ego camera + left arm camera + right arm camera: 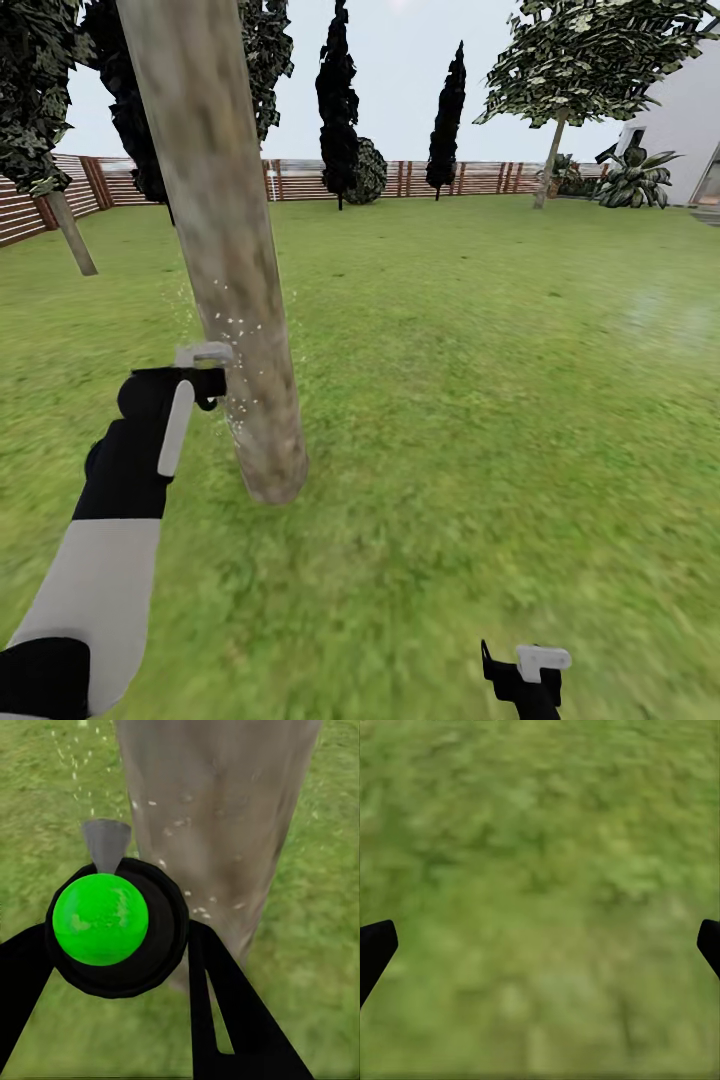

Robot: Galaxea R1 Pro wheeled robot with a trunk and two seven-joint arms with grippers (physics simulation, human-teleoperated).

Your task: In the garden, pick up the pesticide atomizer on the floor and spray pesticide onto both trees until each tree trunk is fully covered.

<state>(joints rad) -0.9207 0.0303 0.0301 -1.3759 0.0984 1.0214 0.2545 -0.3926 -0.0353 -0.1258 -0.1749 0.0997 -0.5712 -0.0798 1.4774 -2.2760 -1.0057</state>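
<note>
Spraying step in hand, near tree. Left claw (205,375) pinching the pesticide atomizer (112,922), seen in the left wrist view as a dark round body with a bright green cap and a grey nozzle aimed at the tree trunk (235,300). Atomizer held just left of the trunk, low down, not touching. White droplets (235,325) speckled on the bark and in the air beside the nozzle. Right claw (527,672) at the near right, low over the lawn (480,400), fingers spread, nothing between them.

For good coverage, probably: keep nozzle pointed square at the bark, sweep slowly up and down the column, then work round to the far and right sides, which appear unsprayed from here. Upper trunk likely needs a raised arm.

Counts: atomizer, one. Pale thick trunks in sight, three: this one, one at far left (70,232), one at far right (551,155). Which of the far ones is the second target, cannot tell. Claws, two.
</note>
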